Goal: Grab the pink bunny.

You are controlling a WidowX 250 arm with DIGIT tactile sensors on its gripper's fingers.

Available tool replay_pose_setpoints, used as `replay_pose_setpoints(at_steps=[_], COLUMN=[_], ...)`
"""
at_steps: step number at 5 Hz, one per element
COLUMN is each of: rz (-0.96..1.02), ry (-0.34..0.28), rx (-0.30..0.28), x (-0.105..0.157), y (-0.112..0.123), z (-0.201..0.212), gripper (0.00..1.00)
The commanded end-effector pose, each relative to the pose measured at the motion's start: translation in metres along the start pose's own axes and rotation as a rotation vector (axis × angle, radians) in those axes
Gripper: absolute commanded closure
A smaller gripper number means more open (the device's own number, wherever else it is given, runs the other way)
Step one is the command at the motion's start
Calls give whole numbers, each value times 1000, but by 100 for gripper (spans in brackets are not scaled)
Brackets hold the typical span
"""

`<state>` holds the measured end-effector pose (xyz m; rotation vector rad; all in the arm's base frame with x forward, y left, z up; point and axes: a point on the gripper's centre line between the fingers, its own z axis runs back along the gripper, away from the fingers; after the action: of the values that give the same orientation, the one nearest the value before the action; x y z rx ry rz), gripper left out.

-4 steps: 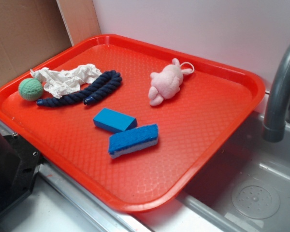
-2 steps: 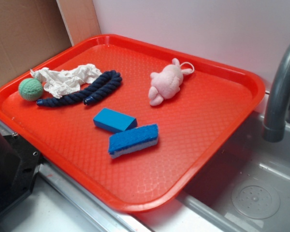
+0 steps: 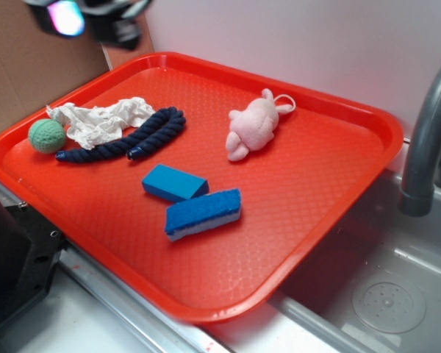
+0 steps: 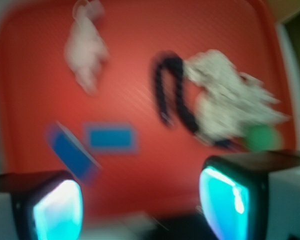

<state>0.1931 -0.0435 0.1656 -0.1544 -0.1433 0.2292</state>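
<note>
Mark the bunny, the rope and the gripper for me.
bunny [image 3: 254,129]: exterior view, middle of its body.
rope [image 3: 143,137]: exterior view, middle of the doubled strands.
gripper [image 4: 140,202]: wrist view, gap midway between the two fingertips.

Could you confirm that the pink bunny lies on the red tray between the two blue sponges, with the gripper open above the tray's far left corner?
Not quite: the exterior view shows the bunny lying apart from the sponges, nearer the tray's far edge. The gripper is indeed open.

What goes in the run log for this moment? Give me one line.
stage: approach | tool: open, high over tray, holding nothing | pink bunny: lying on tray, untouched | grasp: not yet begun
</note>
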Motion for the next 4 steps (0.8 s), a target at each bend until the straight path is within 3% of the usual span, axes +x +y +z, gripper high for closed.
replay_pose_setpoints(at_steps=[1, 3, 4], rz=[430, 431, 363], ry=[-141, -128, -87], rx=[-60, 49, 70], x=[40, 72, 81], y=[-12, -15, -33], z=[-50, -104, -135], gripper=[0, 0, 0])
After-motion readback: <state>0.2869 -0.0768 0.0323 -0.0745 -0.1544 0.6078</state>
